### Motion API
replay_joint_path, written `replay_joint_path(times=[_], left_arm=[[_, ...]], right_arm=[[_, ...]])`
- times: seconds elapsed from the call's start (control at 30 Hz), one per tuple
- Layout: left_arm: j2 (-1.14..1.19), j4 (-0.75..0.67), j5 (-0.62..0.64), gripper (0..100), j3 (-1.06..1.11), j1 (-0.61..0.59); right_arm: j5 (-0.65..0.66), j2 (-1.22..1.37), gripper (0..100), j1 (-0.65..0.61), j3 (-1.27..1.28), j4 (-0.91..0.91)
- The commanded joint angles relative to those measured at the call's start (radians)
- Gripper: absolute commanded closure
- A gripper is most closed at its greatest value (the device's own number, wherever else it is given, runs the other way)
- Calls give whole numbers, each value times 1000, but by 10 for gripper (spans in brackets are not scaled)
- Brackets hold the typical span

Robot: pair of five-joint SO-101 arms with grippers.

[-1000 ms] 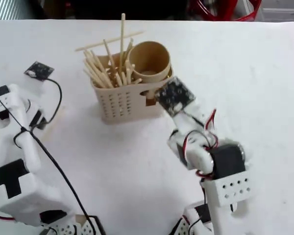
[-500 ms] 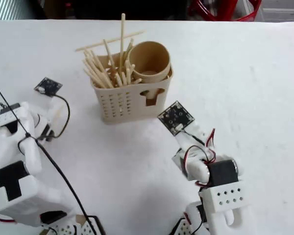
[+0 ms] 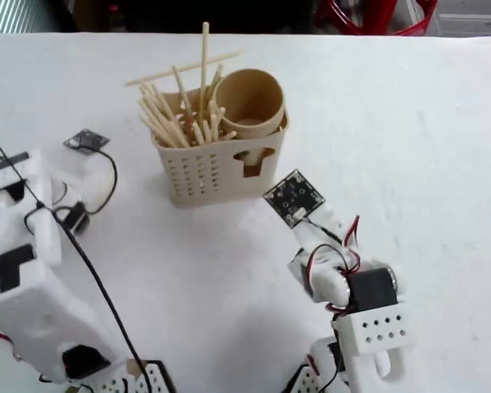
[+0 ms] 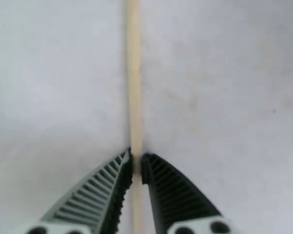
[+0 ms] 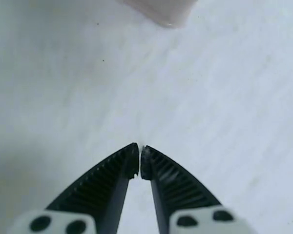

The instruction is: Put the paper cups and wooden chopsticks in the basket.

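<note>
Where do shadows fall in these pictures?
High view: even light, just a faint shadow at the basket's foot. Left wrist view: soft grey shade beside the chopstick in the left claw. Right wrist view: the table darkens beside the right claw.

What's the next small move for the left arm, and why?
Probably lift the left gripper straight up a little. It is shut on a single chopstick that runs out over the white table, while the basket, holding a paper cup and other chopsticks, stands apart from that arm. The right gripper is shut on nothing.
</note>
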Motion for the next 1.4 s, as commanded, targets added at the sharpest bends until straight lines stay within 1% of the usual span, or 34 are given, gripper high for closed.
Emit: replay_joint_path(times=[0.0, 0.13, 0.3, 0.37, 0.43, 0.57, 0.67, 0.73, 0.87, 0.97, 1.07, 1.23, 1.37], left_arm=[[42, 78, 3, 977, -112, -85], [-113, 167, 60, 977, -204, -96], [-410, 250, 176, 977, -299, -76], [-544, 267, 218, 977, -333, -47], [-671, 265, 272, 977, -362, 7], [-878, 235, 422, 977, -442, 131], [-975, 173, 549, 977, -508, 231], [-1010, 123, 657, 977, -539, 306], [-1027, -57, 856, 977, -548, 483], [-1020, -195, 956, 977, -532, 596], [-993, -315, 1011, 977, -460, 665], [-924, -519, 1017, 977, -279, 677], [-888, -592, 1014, 977, -157, 677]], right_arm=[[5, -15, 981, 10, 9, -18], [5, -15, 981, 10, 12, -19], [0, -15, 981, 8, 15, -19], [-3, -15, 981, 8, 15, -19], [-5, -15, 981, 8, 15, -19], [-5, -15, 981, 10, 20, -41], [-5, -15, 981, 10, 81, -110], [-5, -15, 981, 10, 144, -166], [-5, -15, 981, 10, 219, -231], [-5, -15, 981, 10, 221, -234], [-6, -15, 981, 8, 222, -236], [-6, -15, 981, 4, 224, -237], [-6, -15, 981, 2, 224, -237]])
